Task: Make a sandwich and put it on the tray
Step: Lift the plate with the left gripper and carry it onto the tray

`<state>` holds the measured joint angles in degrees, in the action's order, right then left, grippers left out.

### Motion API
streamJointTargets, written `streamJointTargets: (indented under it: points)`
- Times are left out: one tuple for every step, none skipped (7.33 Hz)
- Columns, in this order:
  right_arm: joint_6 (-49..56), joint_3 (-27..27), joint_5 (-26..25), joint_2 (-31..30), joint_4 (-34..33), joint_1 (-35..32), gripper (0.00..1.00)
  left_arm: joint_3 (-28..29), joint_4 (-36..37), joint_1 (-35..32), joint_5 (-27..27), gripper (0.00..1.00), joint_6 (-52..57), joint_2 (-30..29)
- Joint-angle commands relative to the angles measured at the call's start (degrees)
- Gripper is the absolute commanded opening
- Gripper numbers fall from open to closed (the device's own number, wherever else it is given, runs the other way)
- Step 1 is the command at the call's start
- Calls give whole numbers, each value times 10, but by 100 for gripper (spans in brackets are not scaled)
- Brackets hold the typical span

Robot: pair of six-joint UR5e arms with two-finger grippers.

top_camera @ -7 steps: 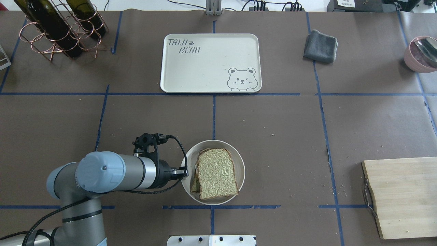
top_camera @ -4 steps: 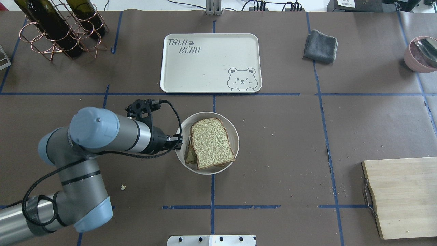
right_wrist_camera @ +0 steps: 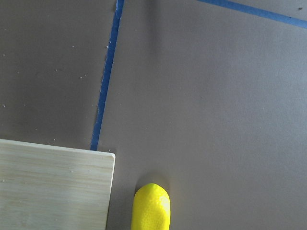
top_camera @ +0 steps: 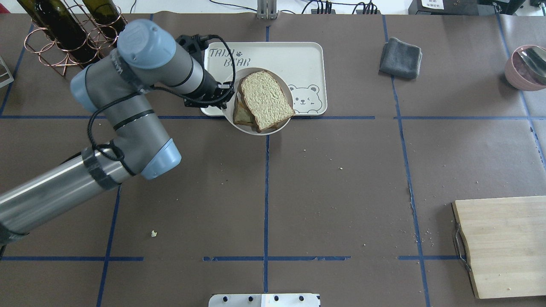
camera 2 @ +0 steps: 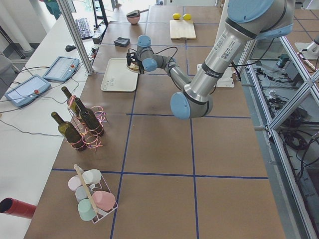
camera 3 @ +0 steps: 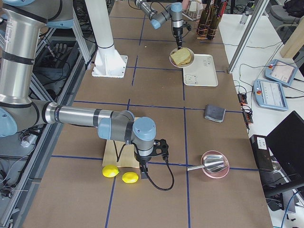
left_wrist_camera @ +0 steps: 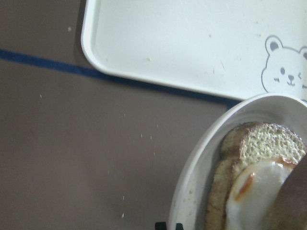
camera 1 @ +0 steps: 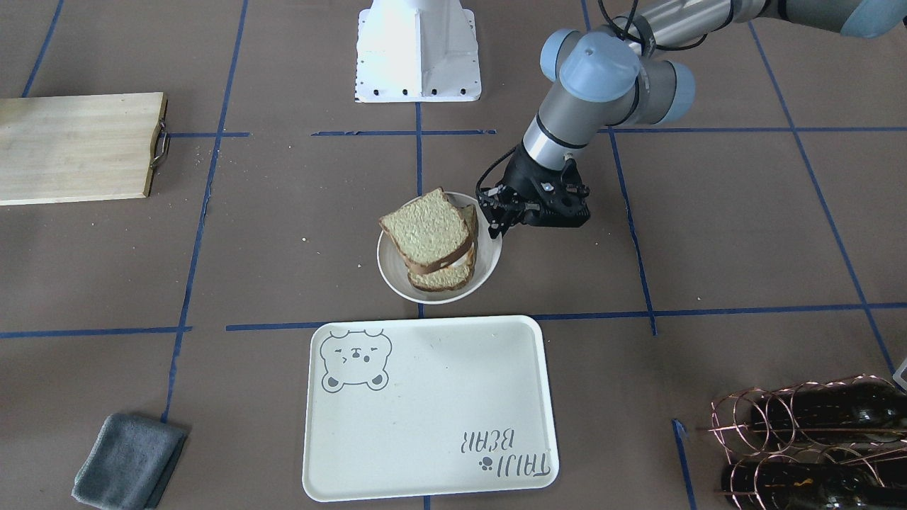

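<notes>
The sandwich lies on a small round white plate: two slices of bread with a fried egg between them. My left gripper is shut on the plate's left rim and holds it in the air over the near edge of the cream tray. The front-facing view shows the plate on the robot's side of the tray. My right gripper hangs beside the wooden board at the table's right end. I cannot tell whether it is open or shut.
A copper rack with wine bottles stands left of the tray. A grey cloth and a pink bowl with a spoon are at the far right. A wooden board and two lemons lie near right.
My left arm has carried the plate with the sandwich away from the robot, from the near middle of the table to above the tray's near edge. The grip on the rim is unchanged.
</notes>
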<state>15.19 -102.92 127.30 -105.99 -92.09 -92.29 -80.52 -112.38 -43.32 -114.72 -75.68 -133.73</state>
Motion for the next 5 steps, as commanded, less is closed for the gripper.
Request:
streamJointTargets:
  points:
    - [0,1,0,1,0,0,100,175,-12,-37,-4,0,31,-117]
    - [0,1,0,1,1,0,100,224,-56,-40,-3,0,30,-131]
    - [0,1,0,2,0,0,100,283,-102,-40,-2,0,27,-143]
    - [0,1,0,2,0,0,100,330,-114,-36,19,0,26,-171]
    - [0,2,0,1,0,0,100,332,-119,-31,34,0,25,-174]
